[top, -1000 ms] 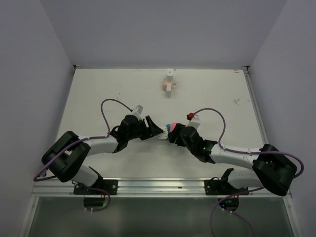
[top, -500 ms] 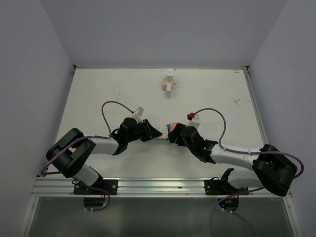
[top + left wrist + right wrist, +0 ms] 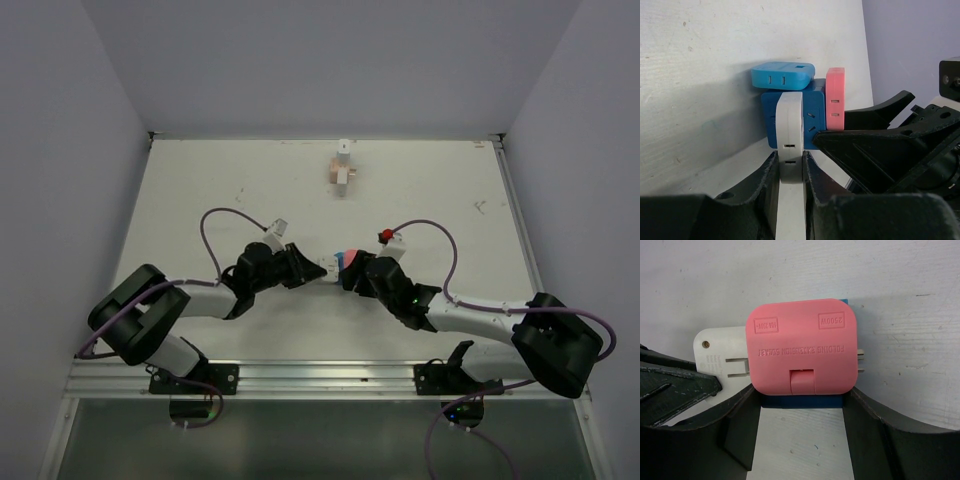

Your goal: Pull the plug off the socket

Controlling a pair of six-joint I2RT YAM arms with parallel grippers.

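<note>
1. Here, both hands meet near the middle of the matte white surface (image 3: 190,200), with open room toward the walls on the left, the right and the far side.
2. The left hand (image 3: 790,167) is clamped tight on the plug (image 3: 790,125), a flat, smooth white plastic piece with a rounded end.
3. The plug sits against the socket (image 3: 815,112), a blue cube with a pink panel (image 3: 802,347) and a light-blue panel (image 3: 782,76).
4. The right hand (image 3: 801,412), partly spread, grips the socket's two sides.
5. A small tan block (image 3: 343,172) sits well apart, near the far edge.

White table (image 3: 200,190) between pale, perhaps lilac walls (image 3: 60,150).
</note>
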